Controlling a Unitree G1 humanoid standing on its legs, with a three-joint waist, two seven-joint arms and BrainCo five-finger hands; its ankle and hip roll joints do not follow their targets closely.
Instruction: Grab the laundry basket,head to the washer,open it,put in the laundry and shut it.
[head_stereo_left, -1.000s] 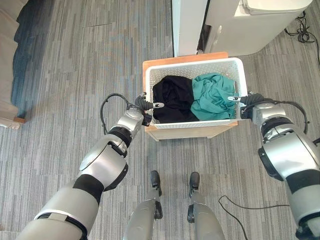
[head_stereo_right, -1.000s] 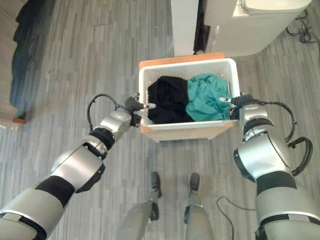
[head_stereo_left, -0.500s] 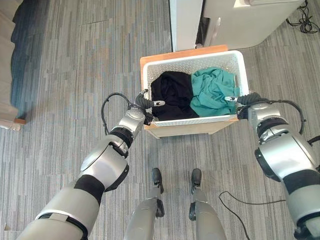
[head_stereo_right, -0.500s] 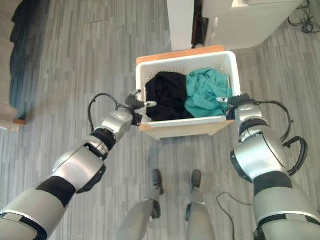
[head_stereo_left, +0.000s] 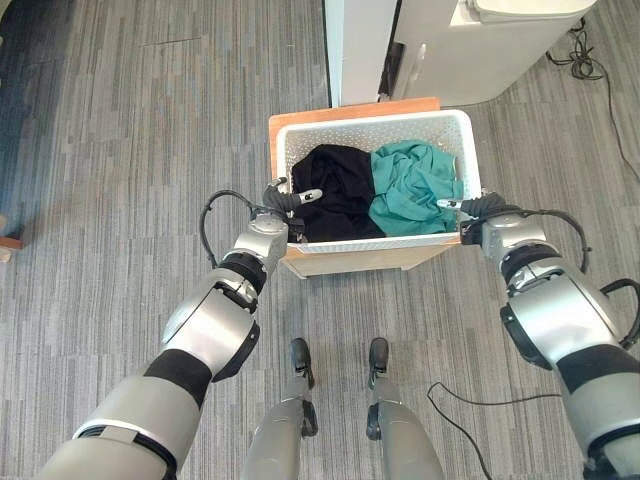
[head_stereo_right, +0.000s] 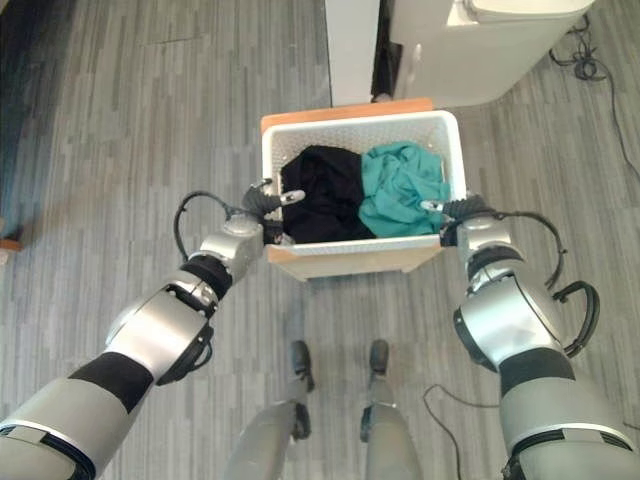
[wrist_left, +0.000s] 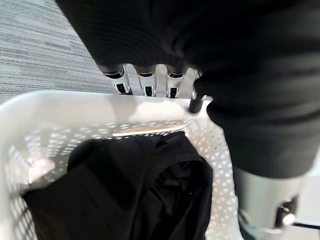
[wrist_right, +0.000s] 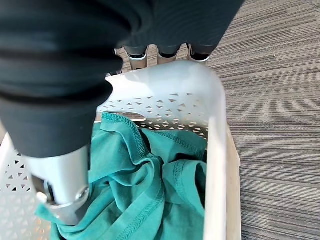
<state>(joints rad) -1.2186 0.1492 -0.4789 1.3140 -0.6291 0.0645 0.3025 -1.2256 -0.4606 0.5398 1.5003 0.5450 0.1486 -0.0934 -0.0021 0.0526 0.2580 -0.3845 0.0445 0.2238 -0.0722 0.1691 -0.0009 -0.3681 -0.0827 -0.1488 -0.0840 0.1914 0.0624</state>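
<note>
Both hands on laundry basket

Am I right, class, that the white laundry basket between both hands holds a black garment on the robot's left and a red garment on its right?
Not quite. The garment on the robot's right is teal, not red, as the left eye view shows. The rest holds: the white laundry basket contains a black garment on the left, and the left hand and right hand are open at its two sides.
</note>
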